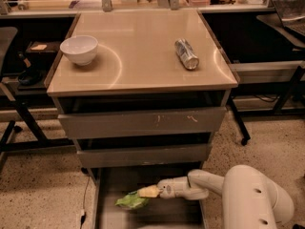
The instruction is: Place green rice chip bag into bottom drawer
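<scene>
The green rice chip bag [130, 201] is a small crumpled bright-green bag low over the floor of the open bottom drawer [157, 216], toward its left side. My gripper [148, 192] reaches into that drawer from the right, its pale arm coming from the lower right corner. Its yellowish fingers are opening at the bag's right edge. Whether the bag rests on the drawer floor or hangs just above it, I cannot tell.
The two upper drawers [143, 123] are closed, with plain grey fronts. On the tan cabinet top [138, 66] stand a white bowl [79, 49] at the left and a silver can [186, 54] lying at the right. Dark desks and chair legs flank the cabinet.
</scene>
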Motion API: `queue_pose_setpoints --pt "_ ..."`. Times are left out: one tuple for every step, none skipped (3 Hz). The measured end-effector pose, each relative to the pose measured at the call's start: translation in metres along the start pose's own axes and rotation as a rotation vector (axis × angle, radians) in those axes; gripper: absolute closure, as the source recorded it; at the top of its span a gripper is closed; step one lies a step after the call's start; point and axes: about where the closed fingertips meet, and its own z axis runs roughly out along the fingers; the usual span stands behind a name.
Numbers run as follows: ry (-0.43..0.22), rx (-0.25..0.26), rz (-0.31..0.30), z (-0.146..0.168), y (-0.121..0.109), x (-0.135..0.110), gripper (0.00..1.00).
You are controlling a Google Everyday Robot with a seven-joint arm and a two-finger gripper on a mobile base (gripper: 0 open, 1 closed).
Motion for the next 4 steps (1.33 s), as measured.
queue_pose_setpoints --pt "0.0 0.0 0.0 0.0 0.0 0.0 0.21" --pt "0.0 0.0 0.0 0.0002 0.0001 0.0 0.0" --pt "0.0 0.0 0.0 0.0002 0.0001 0.0 0.0" --pt "-0.005 0.042 0.002 -0.0012 0.0095 -0.0016 0.0"
